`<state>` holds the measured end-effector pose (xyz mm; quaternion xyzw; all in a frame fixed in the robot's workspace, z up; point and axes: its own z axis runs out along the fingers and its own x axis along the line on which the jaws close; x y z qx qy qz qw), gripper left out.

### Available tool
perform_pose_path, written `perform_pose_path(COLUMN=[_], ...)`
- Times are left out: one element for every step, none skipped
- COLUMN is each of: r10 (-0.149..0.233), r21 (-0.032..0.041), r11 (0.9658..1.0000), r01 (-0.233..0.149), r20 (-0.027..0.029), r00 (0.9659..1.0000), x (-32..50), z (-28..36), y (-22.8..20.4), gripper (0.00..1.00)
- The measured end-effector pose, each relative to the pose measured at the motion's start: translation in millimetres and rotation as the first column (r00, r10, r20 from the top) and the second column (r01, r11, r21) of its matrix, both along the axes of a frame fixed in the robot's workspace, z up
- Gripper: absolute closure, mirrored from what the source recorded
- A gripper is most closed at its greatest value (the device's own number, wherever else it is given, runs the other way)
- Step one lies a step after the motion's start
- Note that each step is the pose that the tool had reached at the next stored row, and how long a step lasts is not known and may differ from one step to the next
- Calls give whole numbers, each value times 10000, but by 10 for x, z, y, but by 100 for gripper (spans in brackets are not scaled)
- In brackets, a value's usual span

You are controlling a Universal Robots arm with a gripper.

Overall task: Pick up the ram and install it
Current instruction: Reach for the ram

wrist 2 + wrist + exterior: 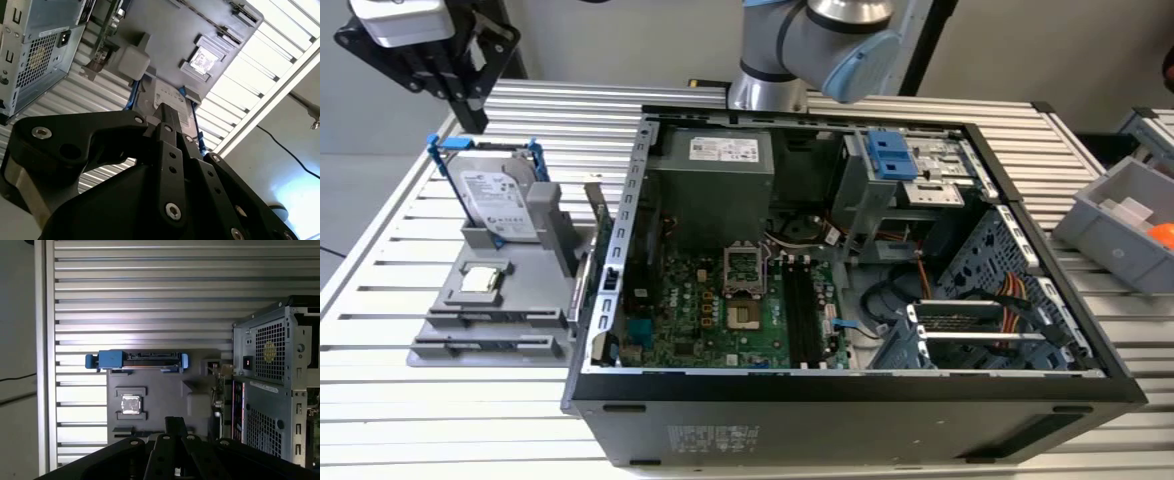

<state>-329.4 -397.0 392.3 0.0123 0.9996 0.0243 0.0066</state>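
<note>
On my exterior feed, starting at the exterior view's left, the pincer (470, 116) hangs high over the back corner of the slatted bench (454, 420). Its fingers are pressed together with nothing between them. It sits above and just behind the hard drive (494, 195), which stands upright in its blue frame on the grey holder (494, 325). In front of the drive, the small square processor chip (483, 278) lies flat in its own recess on that holder.

Further forward, I see the ram (598, 225) as a thin stick standing on edge in a long narrow slot across the holder's front. It is well apart from the pincer and untouched. I cannot make out its chips from here.

Next comes the open case, with the green motherboard (707, 300) on its floor and the long black slots (797, 310) beside the processor socket. The arm (814, 40) rises behind the case. At the far right a grey bin (1121, 225) sits on the bench.

In the first wrist view the closed fingertips (175, 424) point down at the holder.
</note>
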Motion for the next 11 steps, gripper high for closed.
perform_pose_path(r10=[0, 1, 0, 1, 2, 4, 3, 6, 6, 6, 7], r21=[1, 0, 1, 1, 0, 0, 1, 0, 0, 1, 1], r11=[10000, 10000, 10000, 10000, 10000, 10000, 10000, 10000, 10000, 10000, 10000], r01=[0, -1, 0, -1, -2, -4, -3, -6, -6, -6, -7], r20=[1, 0, 0, 0, -1, -1, 0, -1, -1, 0, 0], r00=[10000, 10000, 10000, 10000, 10000, 10000, 10000, 10000, 10000, 10000, 10000], x=[-12, -25, -36, -46, -53, -57, -63, -67, -71, -72, -72], z=[0, 0, 0, 0, 0, 0, -1, 0, 0, 0, 0], y=[0, 1, 1, 1, 1, 1, 2, 2, 3, 3, 3], gripper=[100, 100, 100, 100, 100, 100, 100, 100, 100, 100, 100])
